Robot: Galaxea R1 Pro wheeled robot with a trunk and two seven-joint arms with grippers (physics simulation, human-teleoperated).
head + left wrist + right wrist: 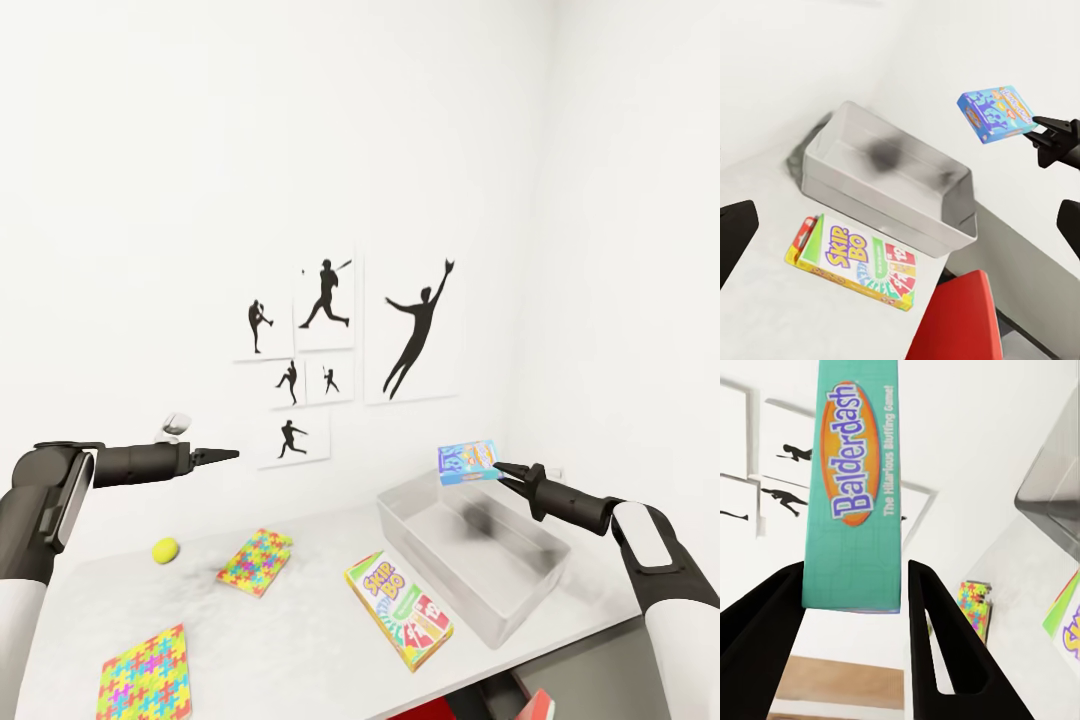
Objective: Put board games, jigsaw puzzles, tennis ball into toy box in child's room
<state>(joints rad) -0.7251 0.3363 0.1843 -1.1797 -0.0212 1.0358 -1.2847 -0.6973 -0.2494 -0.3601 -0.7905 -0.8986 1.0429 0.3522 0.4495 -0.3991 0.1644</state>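
**Blue game box held in the air above the toy box**

The right gripper (500, 468) is clenched on the small blue board game (468, 462), its fingertips pinching one edge of the box. The game hangs clear of the worktop (320, 610), over the far end of the toy box (520, 590) and near the white wall. In the right wrist view the box's teal side panel (855, 487), lettered "Balderdash", stands between the two dark fingers (937, 637).

The toy box is a light-grey tray with flared sides, sitting on the right part of the worktop; a dark shadow lies across its floor. Just beside its near left wall lies the Skip-Bo box (398, 610), flat, close to the worktop's front edge. Further left lies one jigsaw puzzle (256, 561), and a second jigsaw puzzle (147, 673) sits at the front left corner. The tennis ball (166, 550) rests near the back, left of the first puzzle.

The left gripper (228, 456) hovers well above the worktop's left side, holding nothing, pointing toward the black silhouette pictures (350, 340) on the wall; I cannot tell whether it is released or clenched. A red object (956, 319) shows below the worktop's edge
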